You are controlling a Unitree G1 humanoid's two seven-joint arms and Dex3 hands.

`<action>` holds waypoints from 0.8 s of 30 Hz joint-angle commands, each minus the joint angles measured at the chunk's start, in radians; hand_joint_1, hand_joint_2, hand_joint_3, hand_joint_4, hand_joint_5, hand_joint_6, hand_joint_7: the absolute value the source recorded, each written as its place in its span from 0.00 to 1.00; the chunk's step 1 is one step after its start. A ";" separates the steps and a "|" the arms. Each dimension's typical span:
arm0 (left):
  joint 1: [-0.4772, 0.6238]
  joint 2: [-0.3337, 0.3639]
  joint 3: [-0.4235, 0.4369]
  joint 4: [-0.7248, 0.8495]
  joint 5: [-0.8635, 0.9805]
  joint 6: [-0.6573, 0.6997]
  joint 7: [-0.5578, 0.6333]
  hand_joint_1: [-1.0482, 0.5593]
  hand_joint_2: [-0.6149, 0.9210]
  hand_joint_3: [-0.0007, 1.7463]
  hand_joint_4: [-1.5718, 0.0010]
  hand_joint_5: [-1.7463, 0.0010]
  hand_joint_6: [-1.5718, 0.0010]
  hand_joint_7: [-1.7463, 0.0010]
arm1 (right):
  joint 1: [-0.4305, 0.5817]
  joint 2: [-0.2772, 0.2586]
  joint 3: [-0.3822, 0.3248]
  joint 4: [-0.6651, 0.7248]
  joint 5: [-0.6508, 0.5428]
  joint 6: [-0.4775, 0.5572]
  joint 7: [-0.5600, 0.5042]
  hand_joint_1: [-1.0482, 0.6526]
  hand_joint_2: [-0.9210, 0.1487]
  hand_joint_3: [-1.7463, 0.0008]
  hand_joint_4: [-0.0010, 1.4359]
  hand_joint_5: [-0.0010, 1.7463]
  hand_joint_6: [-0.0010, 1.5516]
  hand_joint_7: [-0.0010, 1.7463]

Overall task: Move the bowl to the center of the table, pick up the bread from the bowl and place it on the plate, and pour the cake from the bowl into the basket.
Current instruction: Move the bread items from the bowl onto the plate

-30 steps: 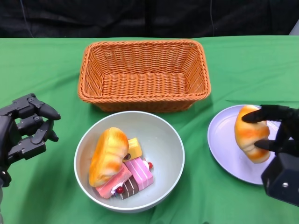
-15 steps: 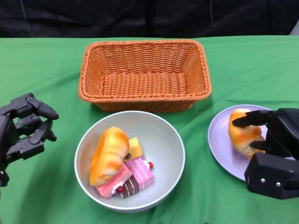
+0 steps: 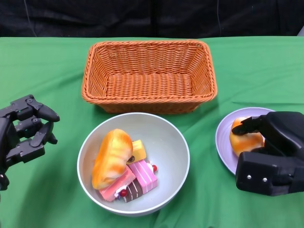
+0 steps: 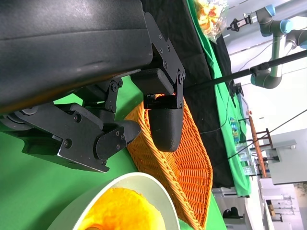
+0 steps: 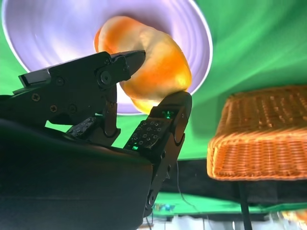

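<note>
**Bread roll being released on the plate; second roll and cakes in the bowl**

Left to right in the head view. The left hand [image 3: 26,130] hovers over the green tablecloth [image 3: 47,71] beside the bowl, fingers apart and curled loosely, holding nothing; the left wrist view confirms nothing lies between its fingers. The pale grey-white bowl [image 3: 166,137] sits at the table's near centre, just in front of the basket. Inside it lies a glossy golden-orange bread roll [image 3: 110,158], elongated and leaning over the cakes: a small yellow cake piece [image 3: 138,150], a pink layered slice [image 3: 143,173] with red berry dots, and a pink-and-brown slice [image 3: 124,189]. The woven orange basket [image 3: 148,76], rectangular with sloping walls, stands behind the bowl. At right, a light lavender plate [image 3: 223,137] lies on the cloth. The right hand [image 3: 268,147] is letting go of a second bread roll [image 3: 244,140], orange with a paler crust, which rests on the plate; the right wrist view shows fingers on either side of the roll. No brand, label or legible writing appears on any object.
</note>
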 commanded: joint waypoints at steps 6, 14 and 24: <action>-0.005 0.011 0.004 0.005 -0.003 -0.016 0.001 0.68 0.88 0.49 0.56 0.08 0.55 0.25 | 0.001 -0.066 0.040 -0.200 -0.060 0.208 0.296 0.42 0.02 1.00 0.39 0.24 0.31 0.00; -0.006 0.007 0.004 0.008 -0.005 -0.013 0.004 0.67 0.88 0.48 0.56 0.08 0.55 0.25 | 0.004 -0.069 0.050 -0.353 -0.088 0.294 0.404 0.29 0.03 1.00 0.26 0.02 0.22 0.00; -0.008 0.003 0.001 0.016 -0.004 -0.028 -0.001 0.68 0.87 0.48 0.56 0.08 0.55 0.26 | 0.025 -0.054 0.040 -0.453 -0.093 0.340 0.395 0.27 0.00 1.00 0.37 0.04 0.33 0.02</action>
